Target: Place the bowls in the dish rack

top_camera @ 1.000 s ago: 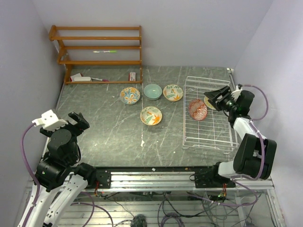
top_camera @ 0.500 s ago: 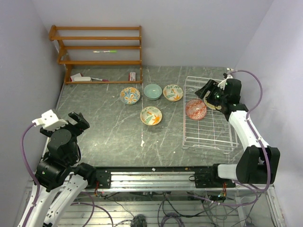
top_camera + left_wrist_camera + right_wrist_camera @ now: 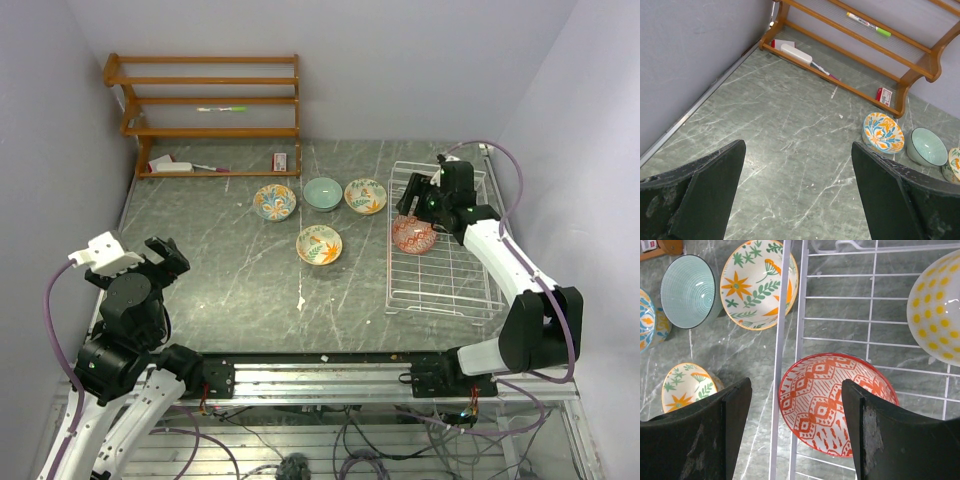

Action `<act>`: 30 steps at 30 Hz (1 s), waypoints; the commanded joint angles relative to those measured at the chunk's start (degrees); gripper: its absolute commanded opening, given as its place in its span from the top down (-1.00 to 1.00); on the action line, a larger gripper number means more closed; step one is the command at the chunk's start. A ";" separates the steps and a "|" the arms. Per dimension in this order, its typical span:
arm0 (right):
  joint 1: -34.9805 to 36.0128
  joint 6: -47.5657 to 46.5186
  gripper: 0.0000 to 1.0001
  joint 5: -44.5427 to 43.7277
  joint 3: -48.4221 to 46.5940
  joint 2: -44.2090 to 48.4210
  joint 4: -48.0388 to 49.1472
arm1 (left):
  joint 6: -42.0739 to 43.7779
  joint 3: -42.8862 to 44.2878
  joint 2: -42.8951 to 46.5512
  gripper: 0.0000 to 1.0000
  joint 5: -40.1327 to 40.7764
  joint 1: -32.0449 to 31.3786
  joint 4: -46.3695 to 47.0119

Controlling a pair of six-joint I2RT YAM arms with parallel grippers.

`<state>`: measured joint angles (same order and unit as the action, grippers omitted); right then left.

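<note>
- While the right arm has been moving, the left gripper (image 3: 798, 146) has stayed parked at the near left, with its jaws spread wide and nothing between them.
- On the wooden shelf unit (image 3: 212, 131), the green-capped marker (image 3: 869, 24) and the small red-and-white box (image 3: 884, 95) carry print too small to read. No brand shows anywhere.
- Unmoved on the table are the blue-and-orange bowl (image 3: 274, 202), the teal bowl (image 3: 322, 193), the nearer leaf-and-flower bowl (image 3: 319, 244) and the farther leaf-and-flower bowl (image 3: 365, 196), which sits just beside the dish rack (image 3: 391, 270).
- Inside the rack, the red-patterned bowl (image 3: 835, 405) lies near the left rim, with a yellow-dotted bowl (image 3: 940, 305) to its right.
- The right gripper (image 3: 796, 382) has swung leftward from the rack's right edge and now hovers over the red-patterned bowl, jaws apart and holding nothing. That bowl looks delivered, but the arm is probably heading down to it.
</note>
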<state>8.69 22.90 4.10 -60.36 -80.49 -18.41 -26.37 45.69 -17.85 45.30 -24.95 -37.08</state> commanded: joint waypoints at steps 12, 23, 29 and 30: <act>7.46 4.19 -0.41 -14.40 -2.58 -2.55 -1.08 | 1.60 0.18 -0.69 -0.96 -2.21 0.43 3.59; 7.94 3.65 -0.49 -18.49 -0.22 -2.14 -1.47 | 1.70 0.08 -0.93 -0.96 -2.34 0.43 3.86; 5.62 3.52 -0.49 -17.04 0.58 -3.56 0.43 | 1.59 0.17 -1.24 -0.96 -1.90 0.43 3.68; 5.55 3.55 -0.49 -16.18 0.63 -4.14 0.70 | 1.71 0.18 -1.26 -0.96 -1.76 0.43 3.68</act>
<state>15.38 26.55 -12.32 -60.51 -83.09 -19.51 -25.26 45.69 -18.59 43.22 -24.95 -35.38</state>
